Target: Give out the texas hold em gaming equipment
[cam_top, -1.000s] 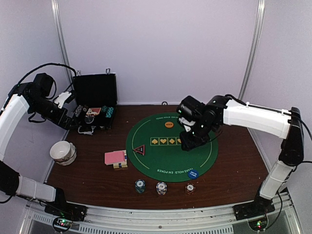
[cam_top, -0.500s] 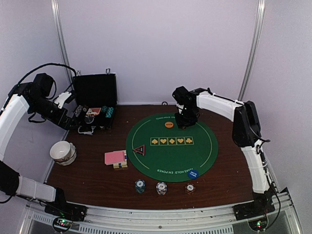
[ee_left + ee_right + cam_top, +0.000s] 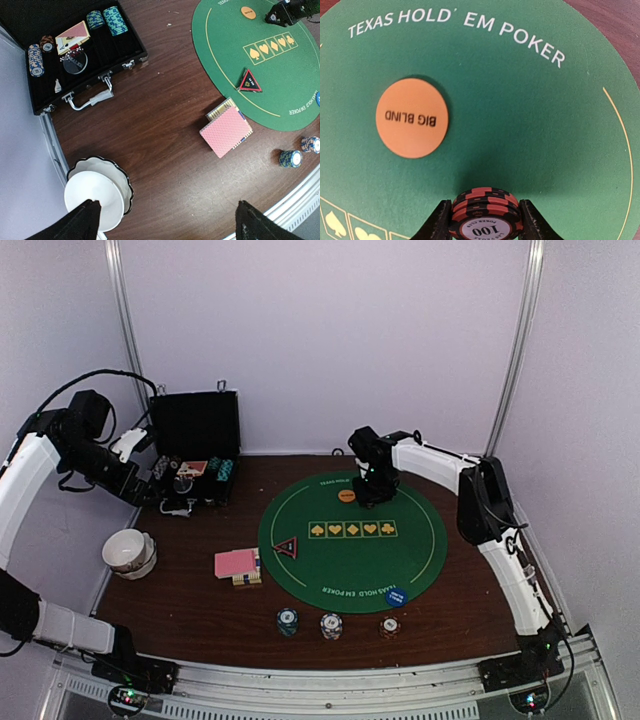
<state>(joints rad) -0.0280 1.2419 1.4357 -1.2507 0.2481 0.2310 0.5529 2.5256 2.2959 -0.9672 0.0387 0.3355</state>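
**Right arm.** The right jaws were clenched on a short stack of red-black chips (image 3: 482,202), its top face marked "100". The two dark fingers (image 3: 438,223) pressed its left and right edges. The stack was over the far part of the round green mat (image 3: 535,130), near the orange disc (image 3: 412,118) lettered BIG BLIND and apart from it. Whether the stack touched the felt could not be told from the wrist view.

**Left arm.** The left jaws were released, their fingers (image 3: 84,221) spread wide, high above the left side of the table (image 3: 160,125) and over the white bowl (image 3: 97,195).

**Far left corner.** The black case (image 3: 75,47) lay open, holding rows of spare chips (image 3: 115,21).

**Cards.** The pink-red-backed cards (image 3: 237,563) lay in a pile on the table just beside the mat's left edge. A yellow-edged pack (image 3: 247,580) showed at the pile's near side.

**On the mat.** The red-black triangle marker (image 3: 287,547) sat on the left part, and the blue disc (image 3: 397,596) on the near-right part.

**Before the mat.** Three stacks stood in a row on the bare table: a teal stack (image 3: 288,621), a blue-white stack (image 3: 331,625) and a brown-red stack (image 3: 389,625).
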